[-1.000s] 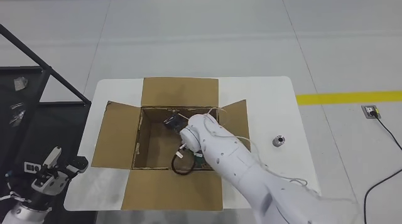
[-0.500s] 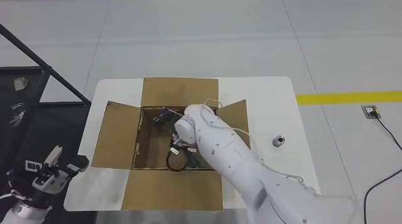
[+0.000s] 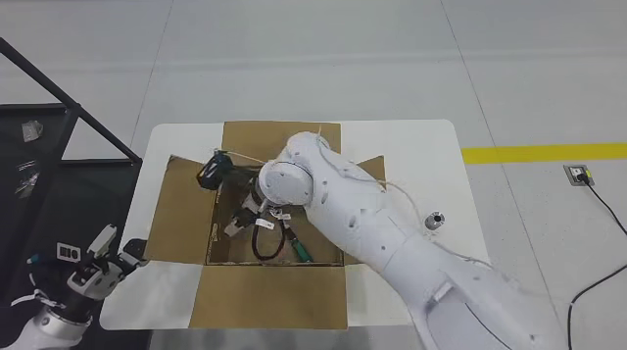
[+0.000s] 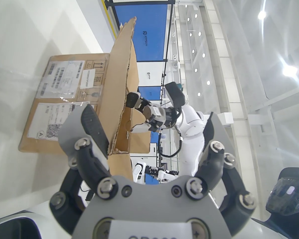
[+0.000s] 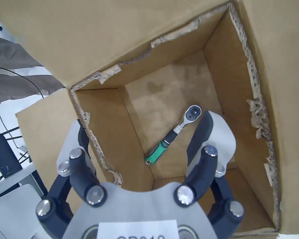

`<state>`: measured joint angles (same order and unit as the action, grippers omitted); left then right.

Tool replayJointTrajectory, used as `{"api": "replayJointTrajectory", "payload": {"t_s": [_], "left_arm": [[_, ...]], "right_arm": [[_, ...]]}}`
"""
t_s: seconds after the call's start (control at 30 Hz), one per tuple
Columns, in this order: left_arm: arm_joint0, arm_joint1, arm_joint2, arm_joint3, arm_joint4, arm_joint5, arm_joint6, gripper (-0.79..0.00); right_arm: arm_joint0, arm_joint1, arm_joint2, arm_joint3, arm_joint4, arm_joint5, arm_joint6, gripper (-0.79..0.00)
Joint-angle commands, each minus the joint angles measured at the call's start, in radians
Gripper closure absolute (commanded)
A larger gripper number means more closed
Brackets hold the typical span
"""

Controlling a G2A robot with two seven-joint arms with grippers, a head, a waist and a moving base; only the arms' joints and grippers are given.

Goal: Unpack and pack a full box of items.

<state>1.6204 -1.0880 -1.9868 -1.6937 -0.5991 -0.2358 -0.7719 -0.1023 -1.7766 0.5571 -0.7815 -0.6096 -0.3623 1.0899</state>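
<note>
The box (image 3: 186, 215) stands open on the tabletop (image 3: 411, 154), a wrench (image 5: 174, 135) slantwise on its floor, green handle pointing into a corner. We judge the right gripper (image 5: 144, 123), jaws apart and empty above it, far nearer than the left gripper (image 4: 150, 119), also apart, off the tabletop's front-left corner.

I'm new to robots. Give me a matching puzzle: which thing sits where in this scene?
Things: 1 wrench; 2 small round object; 3 right pincer; 4 left pincer.
Places: A over the open box; B at the table's corner; C on the box floor; D on the table beside the box.
Pairs: 1-C, 2-D, 3-A, 4-B.
</note>
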Motion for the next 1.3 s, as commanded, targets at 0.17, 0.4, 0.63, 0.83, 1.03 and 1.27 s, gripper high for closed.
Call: {"api": "replayJointTrajectory", "payload": {"t_s": [0.17,0.4,0.63,0.83,1.03,1.27], "left_arm": [[0.008,0.0,0.0,-0.013,0.004,-0.004,0.003,-0.785],[0.022,-0.001,-0.008,-0.009,-0.004,-0.014,0.004,-0.785],[0.026,-0.003,-0.007,0.001,-0.02,-0.024,0.001,-0.785],[0.021,-0.004,-0.006,0.02,-0.035,-0.027,0.002,-0.785],[0.01,-0.003,-0.001,0.025,-0.029,-0.02,0.007,-0.785],[-0.01,-0.003,0.016,0.035,-0.019,-0.01,0.009,-0.785]], "right_arm": [[-0.398,0.199,0.311,-0.865,-0.358,0.225,0.225,-0.785],[-0.644,0.27,0.613,-1.196,-0.681,0.365,0.243,-0.785],[-0.557,0.291,0.923,-0.879,-0.817,0.629,0.202,-0.785],[-0.449,0.314,1.035,-0.498,-0.858,0.618,0.296,-0.785],[-0.389,0.334,1.085,-0.266,-0.812,0.506,0.362,-0.785],[-0.38,0.346,1.102,-0.119,-0.78,0.489,0.311,-0.785]]}}
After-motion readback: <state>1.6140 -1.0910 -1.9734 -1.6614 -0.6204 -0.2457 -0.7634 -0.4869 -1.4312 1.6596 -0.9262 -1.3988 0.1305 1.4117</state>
